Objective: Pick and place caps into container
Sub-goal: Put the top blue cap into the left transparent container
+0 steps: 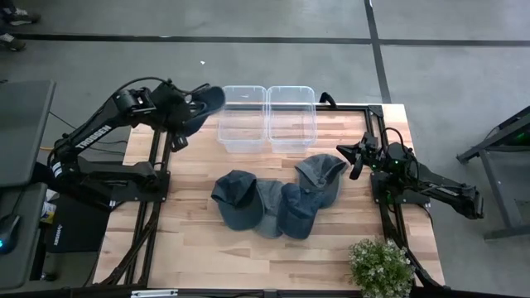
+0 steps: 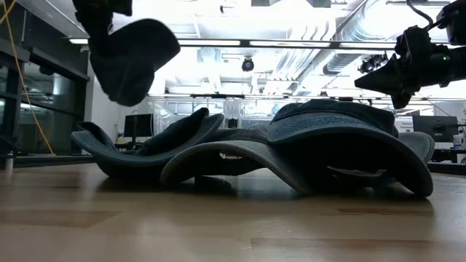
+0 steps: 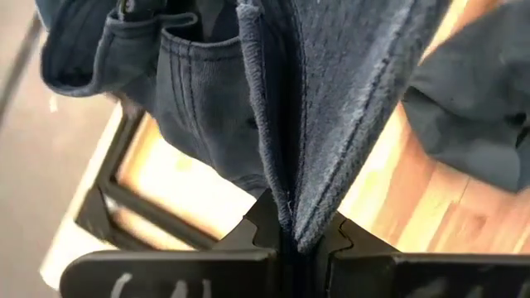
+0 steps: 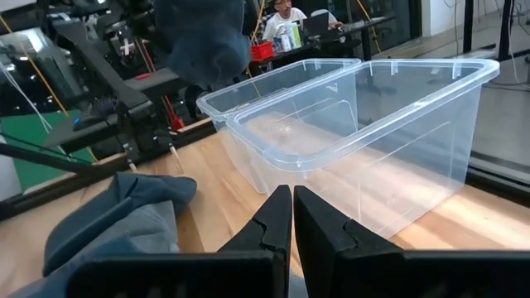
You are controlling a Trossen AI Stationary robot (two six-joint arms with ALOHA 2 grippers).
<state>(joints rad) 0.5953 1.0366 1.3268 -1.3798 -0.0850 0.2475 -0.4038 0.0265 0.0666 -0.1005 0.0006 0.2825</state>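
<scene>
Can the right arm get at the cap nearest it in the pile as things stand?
Probably yes. The right gripper hangs empty, fingers shut, just beside the nearest cap at the pile's right end, with nothing between them. The left gripper is far off, holding another cap near the bins.

In the left wrist view the held cap (image 3: 331,108) fills the upper left and middle of the frame, cut off at the top and hiding part of the table (image 3: 414,215). In the low view the heaped caps (image 2: 291,149) hide the bins, and the left gripper is cut off at the top edge.
</scene>
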